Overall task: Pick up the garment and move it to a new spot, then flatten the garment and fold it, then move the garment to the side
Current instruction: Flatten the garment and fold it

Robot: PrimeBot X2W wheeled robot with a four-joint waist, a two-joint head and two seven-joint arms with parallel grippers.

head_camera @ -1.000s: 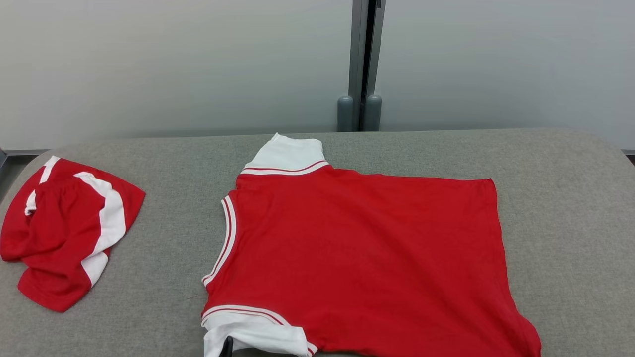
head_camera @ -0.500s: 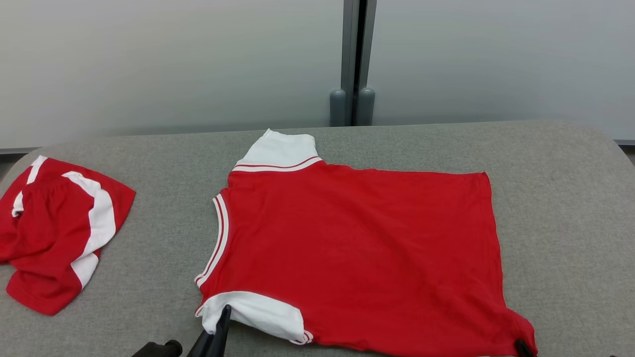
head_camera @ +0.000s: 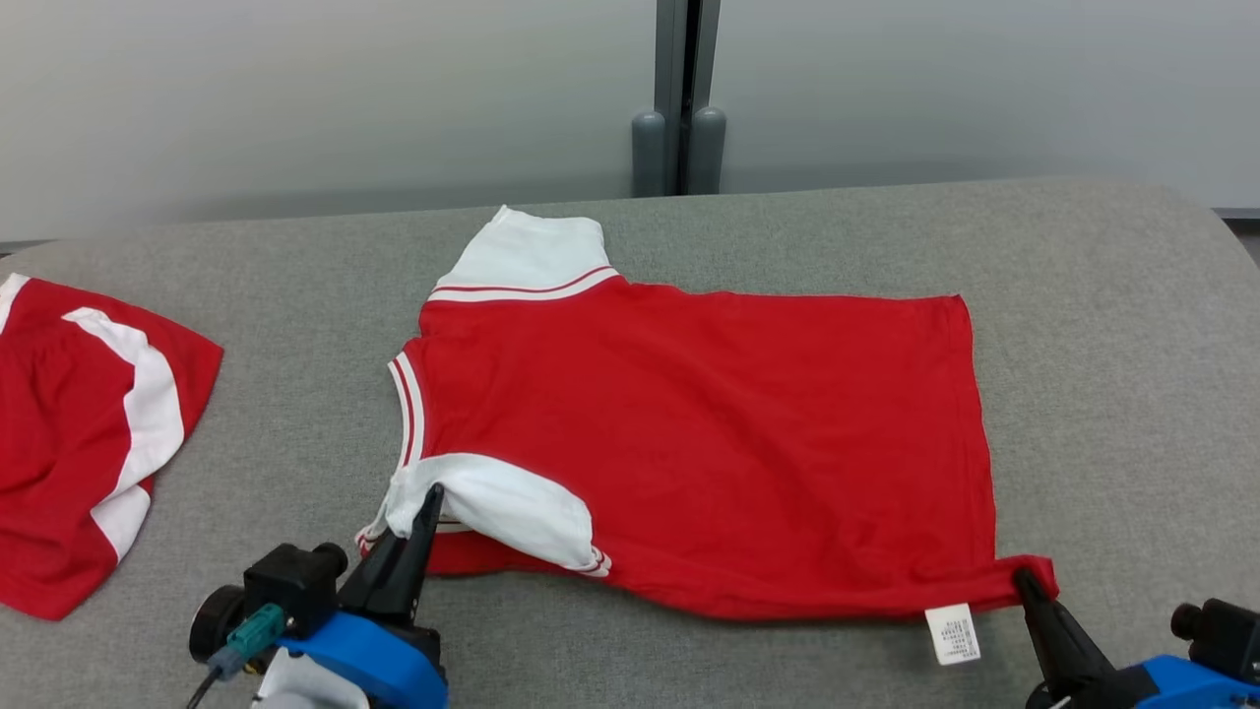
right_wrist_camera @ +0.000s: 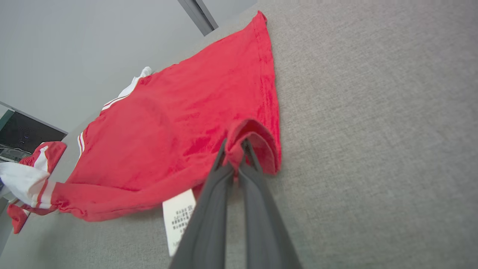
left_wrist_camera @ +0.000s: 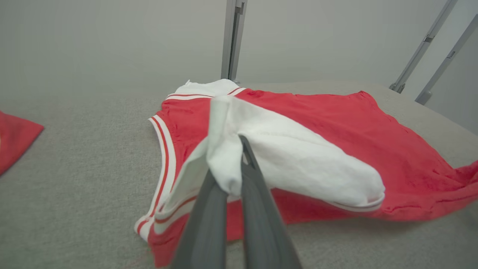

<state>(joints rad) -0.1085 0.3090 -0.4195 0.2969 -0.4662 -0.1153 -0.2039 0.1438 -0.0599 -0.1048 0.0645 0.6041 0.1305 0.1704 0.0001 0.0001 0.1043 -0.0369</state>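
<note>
The garment (head_camera: 709, 433) is a red shirt with white sleeves, spread across the grey table (head_camera: 1112, 325). My left gripper (head_camera: 431, 494) is shut on the near white sleeve (left_wrist_camera: 291, 160), which is lifted and folded back over the red body. The right gripper (head_camera: 1024, 579) is shut on the near hem corner (right_wrist_camera: 248, 136), raised a little off the table. A white care label (head_camera: 952, 633) hangs below that lifted edge. The far white sleeve (head_camera: 527, 254) lies flat.
A second red and white garment (head_camera: 79, 433) lies crumpled at the table's left end. Behind the table stands a pale wall with a grey post (head_camera: 677, 94). Bare grey cloth lies to the right of the shirt.
Both grippers have lifted the shirt's near edge and carried it toward the far side; the near sleeve now lies folded over the body. The head camera has tilted down, bringing both grippers into view.
</note>
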